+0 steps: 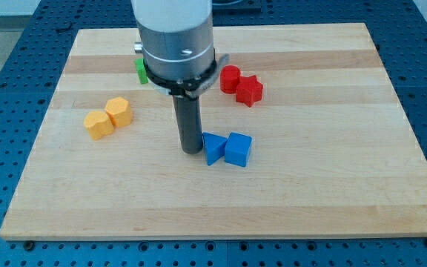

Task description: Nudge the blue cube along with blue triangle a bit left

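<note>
A blue cube sits near the middle of the wooden board. A blue triangle lies right against its left side. My tip is the lower end of the dark rod, just left of the blue triangle, close to it or touching it. The arm's grey body rises above the rod toward the view's top.
Two yellow blocks lie side by side at the left. A red cylinder and a red star-like block sit right of the arm's body. A green block is partly hidden behind the arm.
</note>
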